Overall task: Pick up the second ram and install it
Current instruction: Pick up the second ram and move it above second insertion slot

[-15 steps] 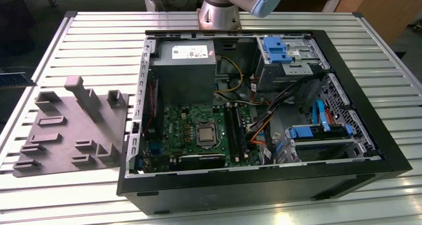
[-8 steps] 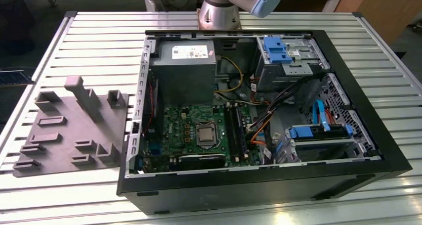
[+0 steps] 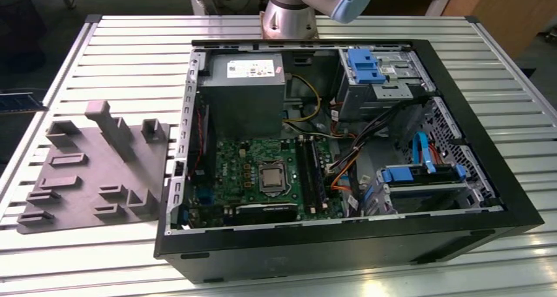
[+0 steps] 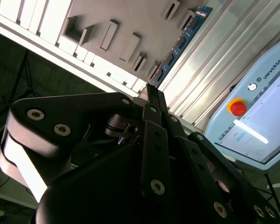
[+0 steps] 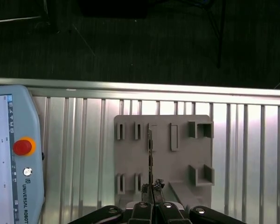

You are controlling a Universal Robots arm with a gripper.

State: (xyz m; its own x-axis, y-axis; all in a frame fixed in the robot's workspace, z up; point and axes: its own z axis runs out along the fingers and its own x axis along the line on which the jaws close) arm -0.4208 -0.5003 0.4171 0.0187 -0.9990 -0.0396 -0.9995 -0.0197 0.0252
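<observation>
The case [image 3: 348, 245] stands open at the top, so the board [image 3: 239, 163] can be reached from above. The slots [image 3: 312, 173] are crowded by cables [image 3: 348, 163] on the exterior view's right, and the board is bounded farther back by the tall power supply [image 3: 239, 88]. In the first wrist view the ram [image 5: 150, 149], clamped in the gripper [image 5: 151, 187], is held over the fixture [image 5: 179, 163], from which raised blocks [image 5: 200, 173] stand up. A pendant [image 5: 16, 154] lies near, with bare slats [image 5: 79, 154] between.
</observation>
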